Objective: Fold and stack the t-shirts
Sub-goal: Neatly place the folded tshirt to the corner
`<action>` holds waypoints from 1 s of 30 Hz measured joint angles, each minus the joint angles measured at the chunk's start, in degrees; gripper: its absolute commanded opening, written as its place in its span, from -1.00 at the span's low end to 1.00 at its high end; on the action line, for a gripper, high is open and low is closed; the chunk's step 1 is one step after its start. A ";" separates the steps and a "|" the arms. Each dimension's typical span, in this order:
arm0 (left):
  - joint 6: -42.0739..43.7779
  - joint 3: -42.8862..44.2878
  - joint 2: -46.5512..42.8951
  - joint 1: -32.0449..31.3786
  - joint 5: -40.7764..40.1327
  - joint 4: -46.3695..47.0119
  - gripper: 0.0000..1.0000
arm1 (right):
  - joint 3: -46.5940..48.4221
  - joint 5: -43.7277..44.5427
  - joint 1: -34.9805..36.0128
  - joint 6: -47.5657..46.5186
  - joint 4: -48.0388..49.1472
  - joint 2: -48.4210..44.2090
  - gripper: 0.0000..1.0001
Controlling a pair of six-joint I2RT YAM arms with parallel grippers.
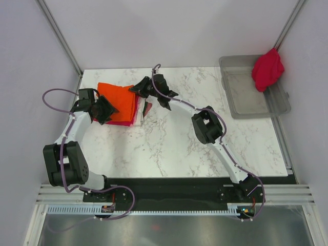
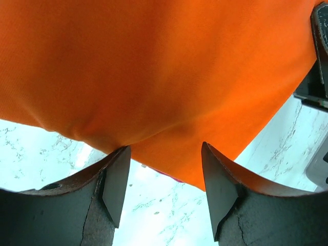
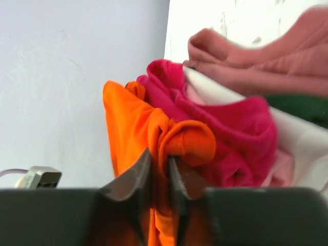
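Marble table (image 1: pixel 179 148) is sitting between pale walls (image 1: pixel 31 51); orange shirt (image 1: pixel 119 100) is topping stack (image 1: pixel 138 114) at ten o'clock, right gripper (image 3: pixel 160 156) pinching its bunched edge, left gripper (image 2: pixel 165 148) gaping.

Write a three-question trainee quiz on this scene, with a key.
1. True or false: the orange shirt lies on top of the stack.
2. The right gripper is: A open; B shut on the orange shirt; C out of view.
3. Fill in: the red shirt hangs over the rim of the ____.
Key: 1 true; 2 B; 3 bin.
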 measured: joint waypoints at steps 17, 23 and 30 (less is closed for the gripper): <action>0.37 1.36 -2.29 -0.02 -1.05 -1.92 0.44 | -9.77 4.90 -2.10 -15.30 -4.00 -9.66 0.64; 2.89 9.68 -5.49 0.33 -0.90 -6.36 0.50 | -22.75 5.68 -3.32 -21.14 -6.03 -23.52 0.69; 6.97 11.93 -13.51 0.72 4.09 -8.57 0.99 | -44.02 4.57 -6.43 -29.03 -6.93 -48.74 0.83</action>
